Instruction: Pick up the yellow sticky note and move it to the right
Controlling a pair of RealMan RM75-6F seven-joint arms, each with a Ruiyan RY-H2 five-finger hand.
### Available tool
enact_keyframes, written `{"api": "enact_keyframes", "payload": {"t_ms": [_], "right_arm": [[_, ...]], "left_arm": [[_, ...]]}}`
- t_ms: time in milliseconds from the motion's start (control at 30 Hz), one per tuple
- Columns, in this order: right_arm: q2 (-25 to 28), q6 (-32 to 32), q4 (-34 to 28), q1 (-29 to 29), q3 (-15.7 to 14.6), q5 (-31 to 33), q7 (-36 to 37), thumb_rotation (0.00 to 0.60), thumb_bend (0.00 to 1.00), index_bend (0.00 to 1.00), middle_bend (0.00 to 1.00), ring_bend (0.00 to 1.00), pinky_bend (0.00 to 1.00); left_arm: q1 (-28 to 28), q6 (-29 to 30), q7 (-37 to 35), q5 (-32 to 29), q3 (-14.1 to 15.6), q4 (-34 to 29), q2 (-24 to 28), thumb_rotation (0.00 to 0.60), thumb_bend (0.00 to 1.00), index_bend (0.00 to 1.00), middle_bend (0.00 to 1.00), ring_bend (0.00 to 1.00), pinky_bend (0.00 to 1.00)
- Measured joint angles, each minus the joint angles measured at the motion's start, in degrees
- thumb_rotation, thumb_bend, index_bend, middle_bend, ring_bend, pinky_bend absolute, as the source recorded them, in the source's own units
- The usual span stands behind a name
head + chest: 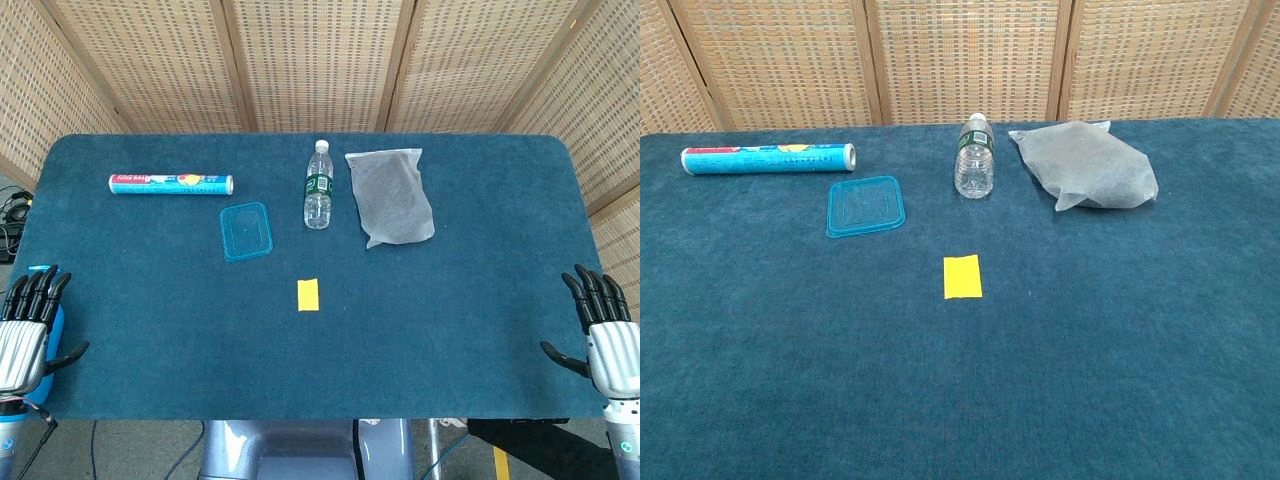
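On the wide blue surface my right hand and left hand wait spread and empty at the near corners, so I'd approach low to pinch the flat yellow sticky note lying mid-surface by one edge.

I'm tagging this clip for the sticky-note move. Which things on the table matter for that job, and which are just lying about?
Part of the job:
yellow sticky note, flat near the table's middle
left hand and right hand, both open at the table's near edge, holding nothing

Just lying about:
water bottle
blue lid
wrap roll
grey bag
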Motion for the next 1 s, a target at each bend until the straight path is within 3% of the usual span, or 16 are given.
{"api": "enact_keyframes", "payload": {"t_ms": [1000], "right_arm": [[-0.8, -3.7, 0.7, 0.2, 0.3, -2.7, -1.4, 0.6, 0.12, 0.0, 0.0, 0.0, 0.0]], "left_arm": [[0.5, 0.2, -1.1, 0.2, 0.3, -0.7, 1.1, 0.6, 0.14, 0.0, 0.0, 0.0, 0.03]]}}
